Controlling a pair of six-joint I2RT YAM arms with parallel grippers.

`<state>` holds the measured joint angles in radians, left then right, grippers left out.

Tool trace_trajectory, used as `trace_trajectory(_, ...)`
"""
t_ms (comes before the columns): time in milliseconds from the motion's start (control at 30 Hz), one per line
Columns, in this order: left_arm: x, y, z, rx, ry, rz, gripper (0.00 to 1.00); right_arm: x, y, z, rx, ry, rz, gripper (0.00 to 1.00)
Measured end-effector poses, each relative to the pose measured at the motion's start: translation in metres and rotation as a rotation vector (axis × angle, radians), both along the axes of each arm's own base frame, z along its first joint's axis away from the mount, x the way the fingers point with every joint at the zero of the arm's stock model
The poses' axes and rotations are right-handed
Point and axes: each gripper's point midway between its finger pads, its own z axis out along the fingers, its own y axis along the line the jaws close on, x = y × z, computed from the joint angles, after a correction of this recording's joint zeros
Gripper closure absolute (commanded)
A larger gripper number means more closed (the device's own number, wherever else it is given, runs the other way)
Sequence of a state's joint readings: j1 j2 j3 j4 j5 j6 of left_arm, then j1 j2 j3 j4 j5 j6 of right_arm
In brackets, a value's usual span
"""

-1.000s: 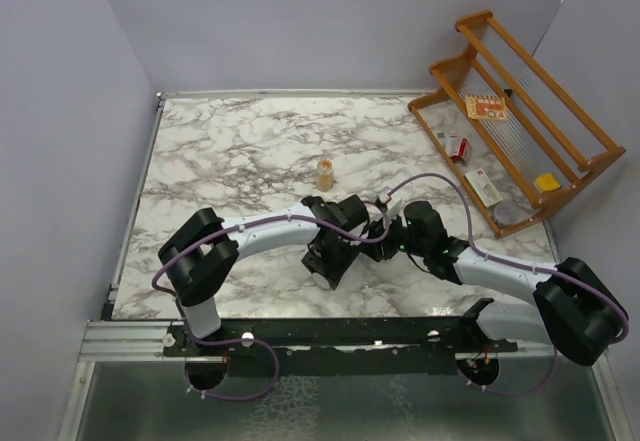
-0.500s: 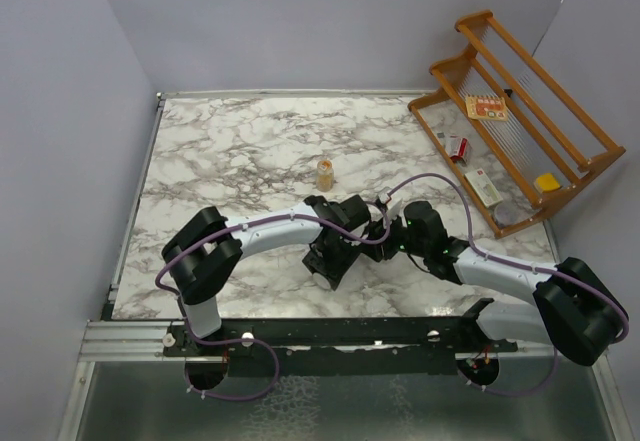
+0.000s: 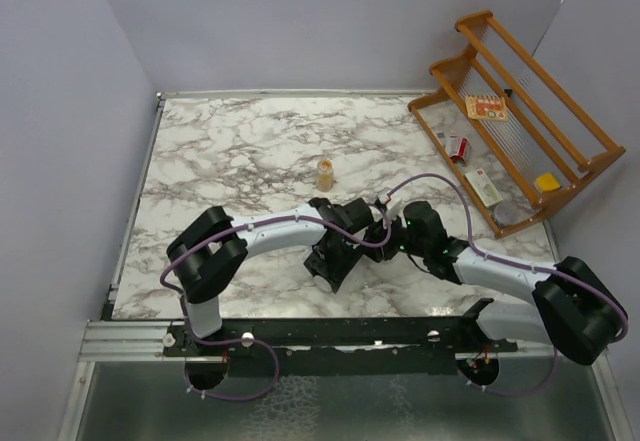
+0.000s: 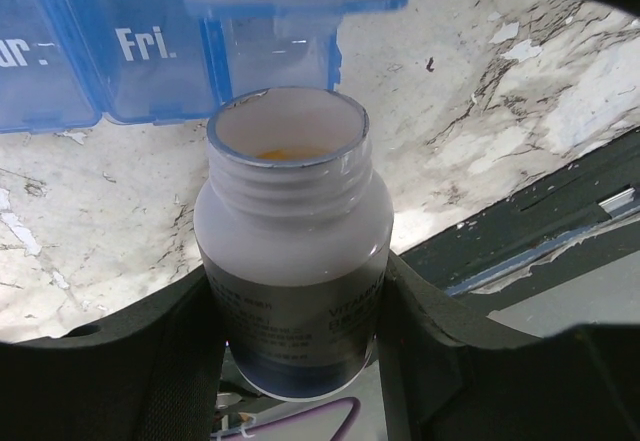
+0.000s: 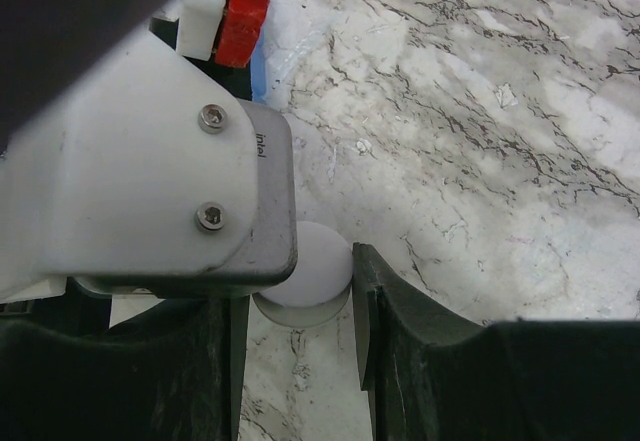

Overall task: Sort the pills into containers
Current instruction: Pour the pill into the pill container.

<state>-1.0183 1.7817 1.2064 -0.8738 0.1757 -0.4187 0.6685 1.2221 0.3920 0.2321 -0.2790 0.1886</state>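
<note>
Counter [image 3: 230, 151]: white marble with grey veins, lavender walls on three sides.
Rack [image 3: 560, 161]: wooden, slatted, at the far right edge; small boxes and packets on it.
Amber bottle [image 3: 325, 173]: upright, alone at mid-counter, beyond both arms.
Containers [image 4: 120, 51]: translucent blue strip lying on the counter under the arms' meeting point; "Fri" printed on one compartment, the lid next to it raised.
Left end effector [image 4: 300, 296]: clamped on a white bottle [image 4: 290, 231], fingers on either side of its labelled body.
White bottle: uncapped, mouth just beside the open compartment; yellow-orange contents [image 4: 283, 151] low inside, shape not discernible.
Right end effector [image 5: 300, 296]: closed around a white round cap [image 5: 315, 261], partly hidden behind a white-and-grey housing [image 5: 150, 161].
</note>
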Motion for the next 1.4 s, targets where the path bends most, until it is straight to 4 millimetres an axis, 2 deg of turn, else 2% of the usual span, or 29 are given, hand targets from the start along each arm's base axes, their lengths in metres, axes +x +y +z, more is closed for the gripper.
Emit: trace_trajectory(1400,-0.0051,-0.0062,0.0063,0.053,0.085,0.02,1.0,-0.0031,-0.001,-0.0048,-0.01,0.02,0.006,0.99)
